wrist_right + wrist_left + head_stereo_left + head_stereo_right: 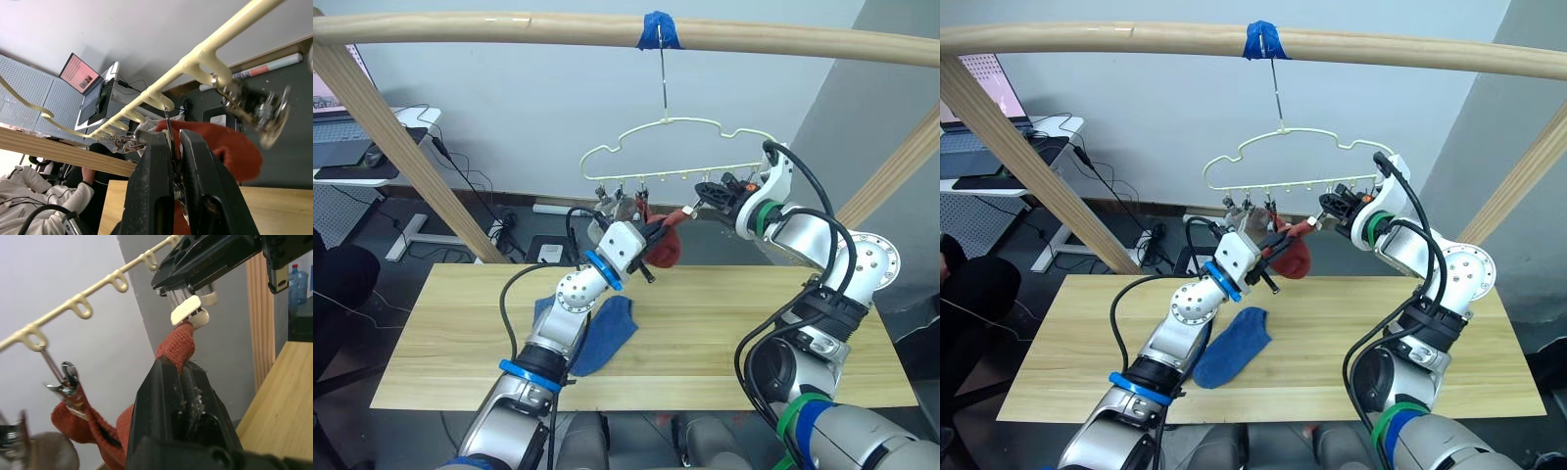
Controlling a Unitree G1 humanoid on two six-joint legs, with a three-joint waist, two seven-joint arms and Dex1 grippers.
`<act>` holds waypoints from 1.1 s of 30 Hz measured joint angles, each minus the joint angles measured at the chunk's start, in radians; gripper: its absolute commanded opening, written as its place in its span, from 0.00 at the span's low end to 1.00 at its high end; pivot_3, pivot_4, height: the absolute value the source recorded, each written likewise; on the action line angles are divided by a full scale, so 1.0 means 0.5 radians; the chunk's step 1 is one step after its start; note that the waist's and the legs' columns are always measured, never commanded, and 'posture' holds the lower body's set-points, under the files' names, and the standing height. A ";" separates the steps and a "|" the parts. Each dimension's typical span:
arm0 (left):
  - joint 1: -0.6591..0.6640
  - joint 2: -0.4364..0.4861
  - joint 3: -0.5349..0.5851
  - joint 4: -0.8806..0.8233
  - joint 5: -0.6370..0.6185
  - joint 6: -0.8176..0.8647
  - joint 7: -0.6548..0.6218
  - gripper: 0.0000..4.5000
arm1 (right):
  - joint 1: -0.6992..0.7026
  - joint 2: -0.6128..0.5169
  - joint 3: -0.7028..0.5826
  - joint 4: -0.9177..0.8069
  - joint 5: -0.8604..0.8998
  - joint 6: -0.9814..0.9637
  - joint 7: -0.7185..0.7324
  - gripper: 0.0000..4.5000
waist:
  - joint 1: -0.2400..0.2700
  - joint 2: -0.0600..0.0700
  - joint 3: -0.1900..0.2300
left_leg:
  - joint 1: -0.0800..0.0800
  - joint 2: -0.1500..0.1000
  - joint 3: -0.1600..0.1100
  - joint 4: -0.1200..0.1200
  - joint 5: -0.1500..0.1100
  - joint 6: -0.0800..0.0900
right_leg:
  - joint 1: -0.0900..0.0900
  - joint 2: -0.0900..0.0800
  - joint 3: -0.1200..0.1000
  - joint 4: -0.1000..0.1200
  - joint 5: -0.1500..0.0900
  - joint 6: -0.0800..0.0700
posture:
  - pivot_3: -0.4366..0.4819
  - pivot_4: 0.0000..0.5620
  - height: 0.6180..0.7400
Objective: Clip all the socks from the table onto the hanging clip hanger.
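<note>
One blue sock was counted on the table (724,343): it lay left of centre in the left eye view, partly behind the left arm. One rust red sock (1294,252) hung bunched at the centre of the frame, under the clip hanger (1285,159). One corner of it was held by a metal clip (62,380) on the hanger's lower bar, as seen at the lower left of the left wrist view. Another part was pinched between the closed fingers of the left gripper (182,373). A grey sock (1248,220) seemed to hang from the clips just left of it, though this was hard to tell.

One clip was squeezed between the fingers of the right gripper (174,142), which were closed on it right under the bar.

Bare planks were left across the table's right half and along its near edge. Both grippers were crowded together beneath the hanger's right half.
</note>
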State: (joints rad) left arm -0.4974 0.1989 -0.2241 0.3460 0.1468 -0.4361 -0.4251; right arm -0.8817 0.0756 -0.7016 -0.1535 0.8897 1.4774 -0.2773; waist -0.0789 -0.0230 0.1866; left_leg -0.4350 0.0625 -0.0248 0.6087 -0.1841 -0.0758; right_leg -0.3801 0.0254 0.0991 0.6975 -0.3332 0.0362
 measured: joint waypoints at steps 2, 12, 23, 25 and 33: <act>-0.008 -0.001 0.000 -0.006 0.000 0.018 0.000 0.01 | 0.000 0.001 -0.001 -0.003 0.007 -0.001 -0.012 0.00 | -0.001 0.000 0.000 | 0.000 0.000 0.000 0.000 0.000 0.000 | 0.000 0.000 0.000 0.000 0.000 0.000 | 0.40 0.27 1.00; -0.011 -0.028 -0.036 -0.047 0.043 0.015 0.002 0.01 | 0.001 0.044 -0.002 -0.003 0.039 -0.044 -0.068 0.00 | -0.007 0.000 0.000 | 0.000 0.000 0.000 0.000 0.000 0.000 | 0.000 0.000 0.000 0.000 0.000 0.000 | 0.39 0.26 1.00; -0.037 -0.031 -0.103 -0.047 0.142 -0.015 0.006 0.01 | 0.016 0.050 0.048 -0.003 0.066 -0.064 -0.101 0.00 | -0.008 0.000 0.000 | 0.000 0.000 0.000 0.000 0.000 0.000 | -0.001 0.000 0.001 0.000 0.000 0.000 | 0.40 0.27 1.00; -0.050 -0.032 -0.103 -0.047 0.142 -0.015 0.006 0.01 | 0.020 0.040 0.059 -0.003 0.067 -0.066 -0.097 0.00 | -0.008 0.000 0.000 | 0.000 0.000 0.000 0.000 0.000 0.000 | -0.001 0.000 0.001 0.000 0.000 0.000 | 0.40 0.27 1.00; -0.052 -0.010 -0.094 -0.047 0.142 -0.018 0.009 0.01 | 0.073 -0.030 0.175 -0.004 0.068 -0.100 -0.032 0.00 | -0.008 0.000 0.000 | 0.000 0.000 0.000 0.000 0.000 0.000 | 0.000 0.000 0.001 0.000 0.000 0.000 | 0.40 0.28 1.00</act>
State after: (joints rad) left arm -0.5236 0.1940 -0.2710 0.3225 0.2177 -0.4451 -0.4209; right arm -0.8454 0.0605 -0.6142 -0.1557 0.9237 1.4271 -0.2932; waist -0.0829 -0.0230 0.1865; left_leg -0.4352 0.0624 -0.0246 0.6087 -0.1841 -0.0758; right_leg -0.3803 0.0254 0.0995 0.6976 -0.3332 0.0362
